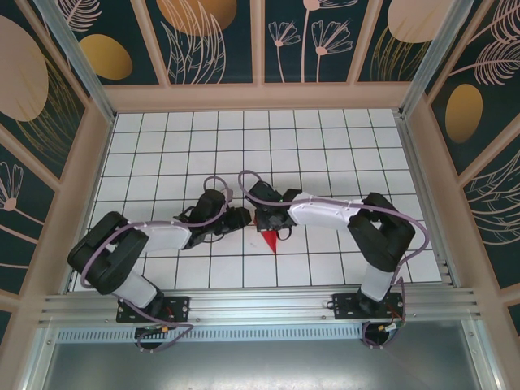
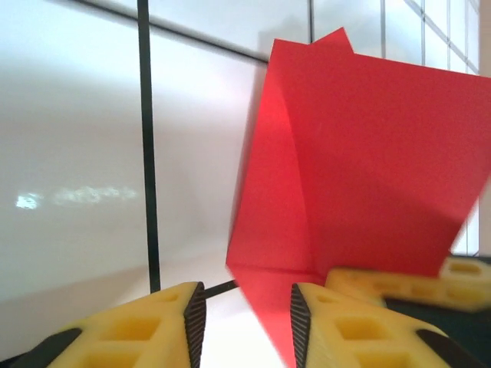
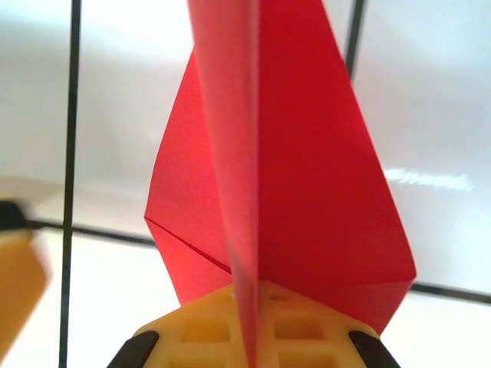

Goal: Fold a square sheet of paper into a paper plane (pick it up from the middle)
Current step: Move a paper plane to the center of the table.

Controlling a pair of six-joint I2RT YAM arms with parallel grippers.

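We are in the middle of the folding. The red paper (image 3: 314, 192) already carries several creases and flaps. It stands on edge above the white gridded table (image 1: 325, 146), near its middle, between the 2 arms. Our right gripper (image 3: 252, 341) is clamped on it, with the central fold running straight down into the seam between the 2 yellow pads. Our left gripper (image 2: 245, 310) sits just beside it with fingers parted, and 1 lower corner of the paper appears to reach into that gap unpinched. We judge the next move calls for the left fingers to close on that loose flap near its crease, with the right holding firm so the thin sheet neither slips nor tears.
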